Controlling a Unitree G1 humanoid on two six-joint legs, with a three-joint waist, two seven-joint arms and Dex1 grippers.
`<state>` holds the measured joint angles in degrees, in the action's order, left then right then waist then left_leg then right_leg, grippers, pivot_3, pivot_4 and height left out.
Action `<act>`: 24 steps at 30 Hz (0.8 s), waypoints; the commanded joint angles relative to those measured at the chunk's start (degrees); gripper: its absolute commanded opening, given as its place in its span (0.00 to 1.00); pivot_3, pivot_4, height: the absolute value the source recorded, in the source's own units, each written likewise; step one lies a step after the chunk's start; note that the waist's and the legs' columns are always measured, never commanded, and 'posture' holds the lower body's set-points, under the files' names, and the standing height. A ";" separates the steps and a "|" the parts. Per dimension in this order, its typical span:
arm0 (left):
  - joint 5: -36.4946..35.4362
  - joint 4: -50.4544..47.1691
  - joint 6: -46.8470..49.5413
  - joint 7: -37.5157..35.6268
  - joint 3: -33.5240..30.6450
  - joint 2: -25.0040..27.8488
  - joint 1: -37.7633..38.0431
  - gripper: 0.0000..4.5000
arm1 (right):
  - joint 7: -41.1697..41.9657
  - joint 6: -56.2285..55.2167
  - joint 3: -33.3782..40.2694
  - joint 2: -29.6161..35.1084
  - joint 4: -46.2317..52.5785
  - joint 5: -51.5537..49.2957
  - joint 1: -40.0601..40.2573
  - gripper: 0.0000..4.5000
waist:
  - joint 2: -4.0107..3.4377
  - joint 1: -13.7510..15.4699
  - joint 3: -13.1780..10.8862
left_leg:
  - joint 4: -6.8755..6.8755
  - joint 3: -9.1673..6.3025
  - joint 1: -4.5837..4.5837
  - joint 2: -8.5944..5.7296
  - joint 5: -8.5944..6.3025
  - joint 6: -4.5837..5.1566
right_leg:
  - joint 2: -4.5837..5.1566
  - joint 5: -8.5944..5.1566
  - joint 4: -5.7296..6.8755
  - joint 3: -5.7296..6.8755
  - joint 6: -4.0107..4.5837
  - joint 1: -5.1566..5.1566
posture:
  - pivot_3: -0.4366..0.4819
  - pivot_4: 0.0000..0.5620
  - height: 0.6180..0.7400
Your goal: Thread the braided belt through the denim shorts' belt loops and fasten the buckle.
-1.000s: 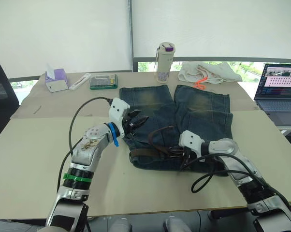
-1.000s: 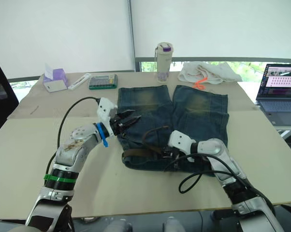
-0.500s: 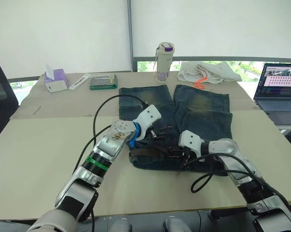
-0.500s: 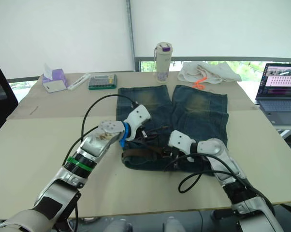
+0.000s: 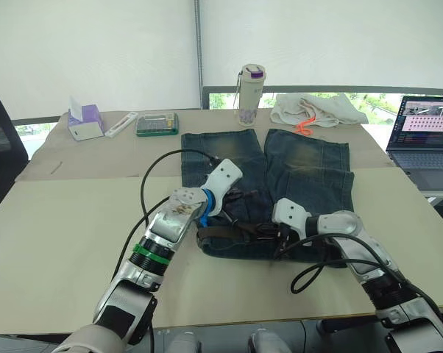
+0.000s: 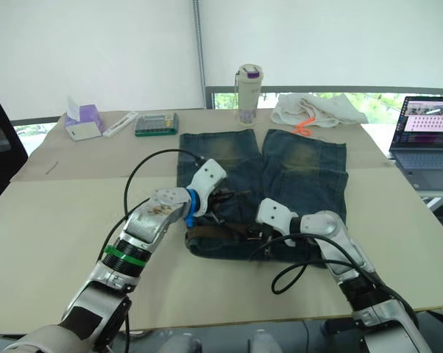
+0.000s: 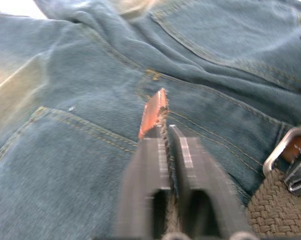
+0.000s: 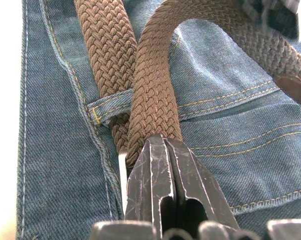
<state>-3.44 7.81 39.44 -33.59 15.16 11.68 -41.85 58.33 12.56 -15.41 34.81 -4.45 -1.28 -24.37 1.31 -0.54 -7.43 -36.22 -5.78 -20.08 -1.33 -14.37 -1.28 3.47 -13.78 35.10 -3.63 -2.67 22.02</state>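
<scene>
Lying across the near waistband of the denim shorts (image 5: pixel 280 176), the braided belt (image 5: pixel 240 232) runs as a dark strap from the left side of the waist toward the right pincer (image 8: pixel 163 145), with a slack loop of it rising over the seat of the shorts. In the right wrist view one length passes under a belt loop (image 8: pixel 108 107) while a second length curves over that loop and ends between the closed fingers of the right pincer, which has the strap clamped. The buckle (image 7: pixel 280 150) shows in the left wrist view as a silver frame just beside a woven stretch of belt. The left pincer (image 7: pixel 165 137) is closed on the belt's reddish-brown tip, which sticks up between its fingers above the denim.

Compared with a second ago, the left arm has swung in from the shorts' left edge — its pincer then stood open, clear of the belt — and now sits over the seat with the tip pinched. Since half a second ago it has drawn slightly back toward the left leg, and the raised loop of belt looks flatter. The right arm has kept its place at the waistband.

The shorts lie flat on the worktop (image 5: pixel 52 235), legs pointing away. Beyond them stand a bottle (image 5: pixel 251 95), a crumpled cloth (image 5: pixel 317 109), a tissue box (image 5: pixel 85 121) and — at the far right — a laptop (image 5: pixel 427 140).
</scene>
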 commanded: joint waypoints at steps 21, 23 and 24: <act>-11.05 -8.20 -6.27 -3.78 -7.05 5.05 5.80 0.20 | -0.76 3.97 -2.91 -0.20 -2.65 2.32 3.75 0.00 | 0.05 -0.08 0.05 | -0.01 0.01 0.09 0.02 0.00 -0.01 | -0.01 0.02 -0.01 -0.03 0.03 -0.04 | 0.48 0.27 1.00; -10.43 -7.41 -5.57 -2.48 -7.17 5.00 4.76 0.35 | -0.72 4.07 -2.96 -0.13 -2.50 2.33 3.85 0.00 | 0.04 -0.11 0.05 | 0.00 0.02 0.09 0.01 0.00 0.00 | -0.01 0.01 -0.01 -0.03 0.03 -0.05 | 0.48 0.27 1.00; -9.69 -6.11 -5.48 -1.61 -7.34 5.07 3.75 0.44 | -0.68 4.08 -2.98 -0.08 -2.50 2.34 3.82 0.00 | 0.05 -0.10 0.05 | 0.00 0.02 0.09 0.02 0.00 0.00 | -0.01 0.01 0.00 -0.02 0.02 -0.05 | 0.48 0.27 1.00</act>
<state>-14.26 1.56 34.88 -36.42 8.20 16.66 -35.56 56.98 12.70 -15.23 34.10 -3.92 -1.28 -23.49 1.35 -0.64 -7.38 -36.22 -5.77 -19.99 -1.30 -14.37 -1.29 3.46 -13.77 35.09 -3.65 -2.64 21.97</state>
